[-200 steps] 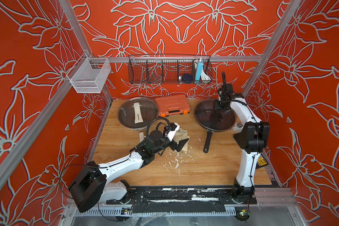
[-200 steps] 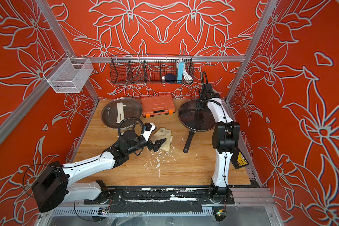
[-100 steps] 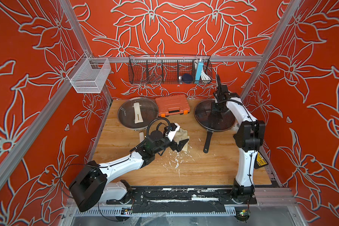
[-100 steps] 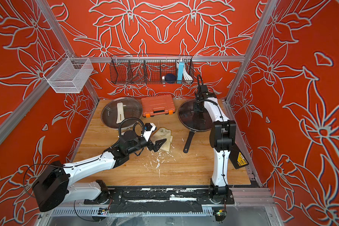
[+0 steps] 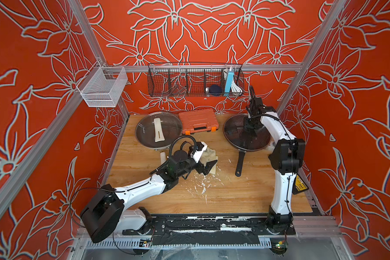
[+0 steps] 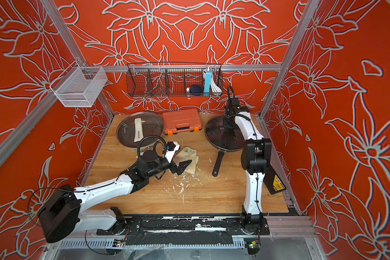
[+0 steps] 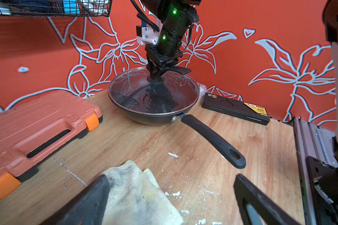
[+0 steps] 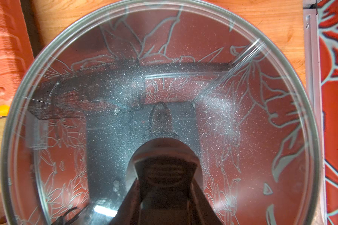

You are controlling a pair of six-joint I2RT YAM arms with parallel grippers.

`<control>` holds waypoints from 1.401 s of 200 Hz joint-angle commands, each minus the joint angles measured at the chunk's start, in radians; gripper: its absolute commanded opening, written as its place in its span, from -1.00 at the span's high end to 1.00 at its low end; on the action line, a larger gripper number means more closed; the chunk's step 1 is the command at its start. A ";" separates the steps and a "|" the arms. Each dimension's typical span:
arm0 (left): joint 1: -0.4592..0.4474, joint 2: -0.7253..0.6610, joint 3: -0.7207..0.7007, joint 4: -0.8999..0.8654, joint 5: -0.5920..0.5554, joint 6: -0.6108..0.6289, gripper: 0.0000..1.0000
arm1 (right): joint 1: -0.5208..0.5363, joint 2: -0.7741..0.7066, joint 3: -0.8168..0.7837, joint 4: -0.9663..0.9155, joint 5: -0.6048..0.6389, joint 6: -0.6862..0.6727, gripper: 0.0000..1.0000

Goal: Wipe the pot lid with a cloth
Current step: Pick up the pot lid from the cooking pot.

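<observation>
— Well, where do we find the cloth?
— Right beneath our left gripper, lying rumpled on the wooden table. In the left wrist view the cloth sits between the fingers, hard by one of them and well short of the other.
— And how do we hold those jaws?
— Spread wide, with nothing pinched. Whether a fingertip touches the fabric, we cannot tell.
— And the pot lid?
— That glass lid rests on the black pan, well apart from the left gripper and directly under our right gripper.
— Do we have hold of it?
— Our jaws stand narrow on either side of the knob. Whether they press it, we cannot tell.
— What lies around us?
— Beyond the left gripper, toward the back wall, lie an orange case and a second lid.
</observation>
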 commanded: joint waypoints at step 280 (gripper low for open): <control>-0.004 -0.004 0.064 -0.117 -0.109 -0.088 -0.98 | 0.002 -0.397 -0.333 0.326 0.054 0.013 1.00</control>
